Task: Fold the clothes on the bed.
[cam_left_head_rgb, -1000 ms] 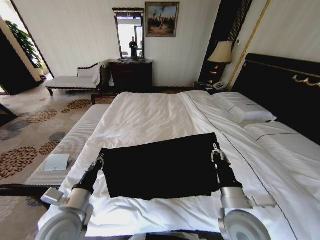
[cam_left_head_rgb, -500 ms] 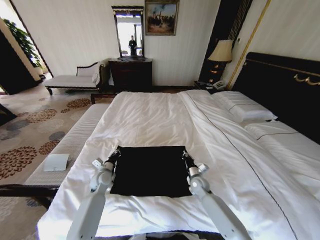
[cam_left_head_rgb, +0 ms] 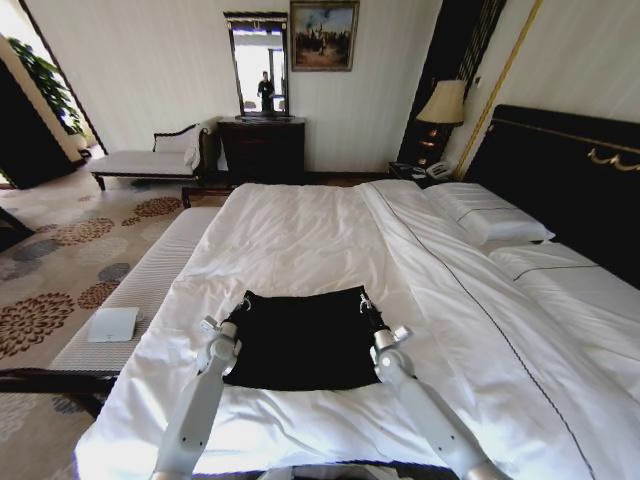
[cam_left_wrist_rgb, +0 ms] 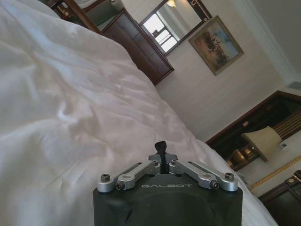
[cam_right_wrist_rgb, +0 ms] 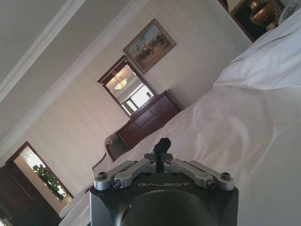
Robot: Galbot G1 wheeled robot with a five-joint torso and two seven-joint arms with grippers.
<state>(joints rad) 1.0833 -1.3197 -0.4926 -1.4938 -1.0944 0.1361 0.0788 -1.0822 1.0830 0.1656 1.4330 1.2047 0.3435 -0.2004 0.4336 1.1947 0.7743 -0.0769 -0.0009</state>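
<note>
The clothes are one black T-shirt (cam_left_head_rgb: 300,345), its far edge held up by both grippers above the white duvet of the bed (cam_left_head_rgb: 300,230), near its foot. Both arms reach forward over it. My left gripper (cam_left_head_rgb: 243,303) sits at the shirt's far left corner and my right gripper (cam_left_head_rgb: 363,299) at its far right corner. In the left wrist view the left gripper (cam_left_wrist_rgb: 161,147) has its black fingertips pressed together above the duvet. The right wrist view shows the right gripper (cam_right_wrist_rgb: 164,143) closed the same way. The shirt's lettering is hidden.
A long white-cushioned bench (cam_left_head_rgb: 140,285) runs along the bed's left side with a white box (cam_left_head_rgb: 112,324) on it. Pillows (cam_left_head_rgb: 490,220) and the dark headboard (cam_left_head_rgb: 570,180) lie to the right. A dresser (cam_left_head_rgb: 262,148) and lamp (cam_left_head_rgb: 445,105) stand at the far wall.
Both arms have stretched away from me over the bed, carrying the shirt's edge forward. The black patch has gone from wide and near to smaller and farther up the duvet.
</note>
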